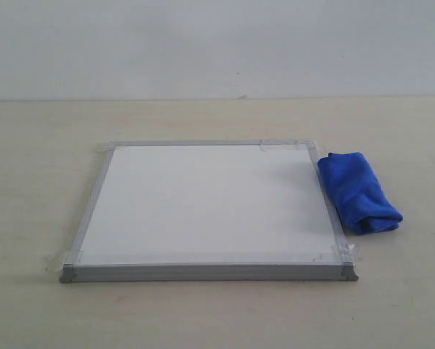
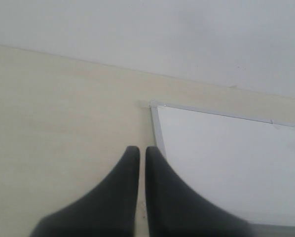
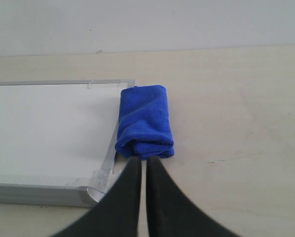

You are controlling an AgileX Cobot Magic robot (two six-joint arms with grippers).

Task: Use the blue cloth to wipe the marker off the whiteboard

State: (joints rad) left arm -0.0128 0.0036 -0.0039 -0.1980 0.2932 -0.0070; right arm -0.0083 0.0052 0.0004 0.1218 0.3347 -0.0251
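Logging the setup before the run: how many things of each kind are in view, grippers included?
Whiteboard: 1
Blue cloth: 1
Grippers: 2 (left gripper, right gripper)
Total: 4

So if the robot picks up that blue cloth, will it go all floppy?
Probably floppy: the blue cloth lies in soft rolled folds, so it would likely sag and unfold. It looks fluffy, so probably light and not slippery.

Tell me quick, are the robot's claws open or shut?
Left claw: shut, holding nothing.
Right claw: shut, holding nothing.
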